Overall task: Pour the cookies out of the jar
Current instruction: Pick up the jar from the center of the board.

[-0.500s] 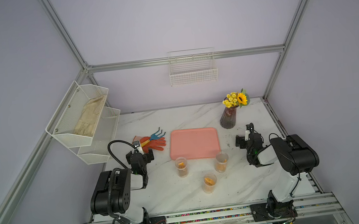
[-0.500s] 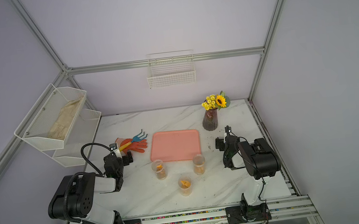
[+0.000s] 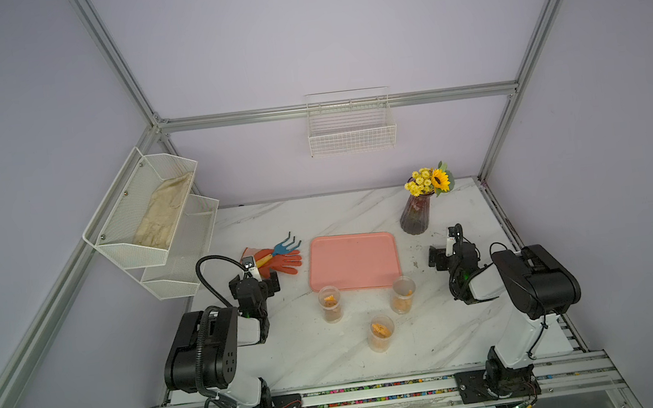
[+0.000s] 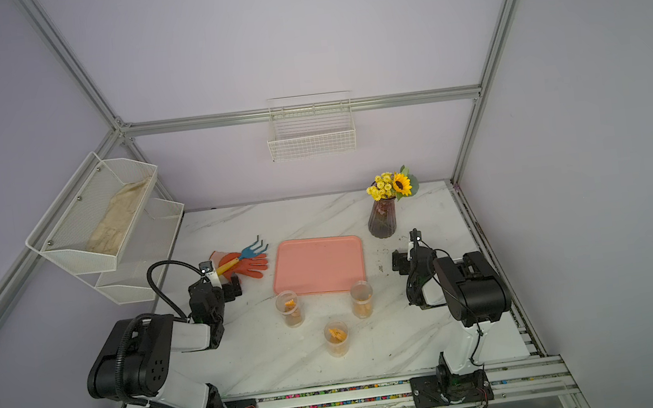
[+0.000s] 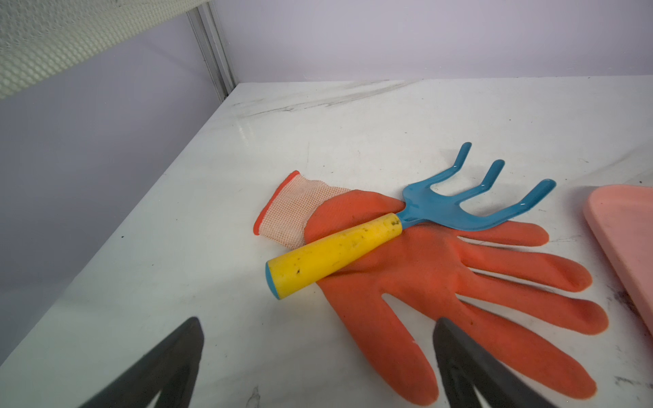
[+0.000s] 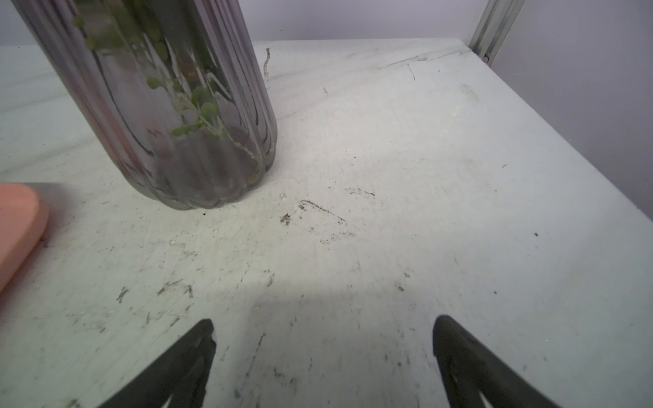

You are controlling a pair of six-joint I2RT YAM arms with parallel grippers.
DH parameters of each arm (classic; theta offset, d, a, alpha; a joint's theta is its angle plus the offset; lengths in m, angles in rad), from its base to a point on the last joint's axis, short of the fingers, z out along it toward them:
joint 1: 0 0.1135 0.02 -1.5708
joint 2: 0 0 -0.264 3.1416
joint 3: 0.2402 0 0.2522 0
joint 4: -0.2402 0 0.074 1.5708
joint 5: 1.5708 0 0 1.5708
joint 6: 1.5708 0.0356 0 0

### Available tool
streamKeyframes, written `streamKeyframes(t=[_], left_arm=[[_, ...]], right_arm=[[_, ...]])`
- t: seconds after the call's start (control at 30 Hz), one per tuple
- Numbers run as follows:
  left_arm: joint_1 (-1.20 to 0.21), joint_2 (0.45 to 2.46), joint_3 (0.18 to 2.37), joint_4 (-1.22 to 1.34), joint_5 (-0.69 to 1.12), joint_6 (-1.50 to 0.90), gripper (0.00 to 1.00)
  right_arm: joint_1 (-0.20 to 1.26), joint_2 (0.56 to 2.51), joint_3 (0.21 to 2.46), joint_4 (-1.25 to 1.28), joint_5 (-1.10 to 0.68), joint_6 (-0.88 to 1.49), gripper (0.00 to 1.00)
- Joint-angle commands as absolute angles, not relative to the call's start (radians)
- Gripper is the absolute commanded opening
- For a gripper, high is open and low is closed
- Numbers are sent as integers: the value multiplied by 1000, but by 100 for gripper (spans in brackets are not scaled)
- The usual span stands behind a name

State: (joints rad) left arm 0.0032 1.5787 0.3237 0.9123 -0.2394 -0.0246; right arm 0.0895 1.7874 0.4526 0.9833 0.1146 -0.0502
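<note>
Three clear jars stand upright in front of the pink tray (image 3: 352, 260) in both top views: one on the left (image 3: 330, 307), one on the right (image 3: 402, 297), one nearest the front (image 3: 382, 337). Each holds orange-yellow cookies (image 3: 330, 299). My left gripper (image 3: 254, 281) rests low at the table's left, open and empty, facing an orange glove; its tips (image 5: 318, 321) frame bare marble and a glove finger. On the right side my right gripper (image 3: 452, 255) sits open and empty, with only scuffed tabletop between its tips (image 6: 323, 320). Neither gripper touches a jar.
An orange glove (image 5: 424, 282) with a blue, yellow-handled rake (image 5: 335, 250) on it lies left of the tray. A ribbed glass vase (image 6: 176, 106) of yellow flowers stands at the back right. A white mesh shelf (image 3: 150, 216) overhangs the left edge; a wire basket (image 3: 351, 127) hangs on the back wall.
</note>
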Motion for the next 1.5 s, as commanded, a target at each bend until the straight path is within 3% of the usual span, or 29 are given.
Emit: streamKeyframes(t=[0.0, 0.53, 0.67, 0.8, 0.97, 1.13, 1.47], left_arm=[[0, 1572, 370, 962, -247, -30, 100], [0, 1565, 382, 924, -241, -32, 100], [0, 1542, 411, 866, -237, -24, 100], [0, 1460, 575, 489, -300, -76, 100], [0, 1476, 925, -157, -388, -277, 100], [-1, 1517, 1139, -545, -192, -412, 100], [-25, 1220, 1008, -621, 240, -520, 100]], right_arm=[[83, 1784, 471, 997, 99, -40, 97], [79, 1778, 472, 988, 98, -41, 97], [79, 1716, 510, 875, 238, 20, 97], [79, 1585, 586, 644, 282, 60, 97], [30, 1447, 751, 203, 293, 361, 97], [5, 1394, 937, -123, 115, 462, 97], [6, 1341, 1178, -502, -198, 430, 95]])
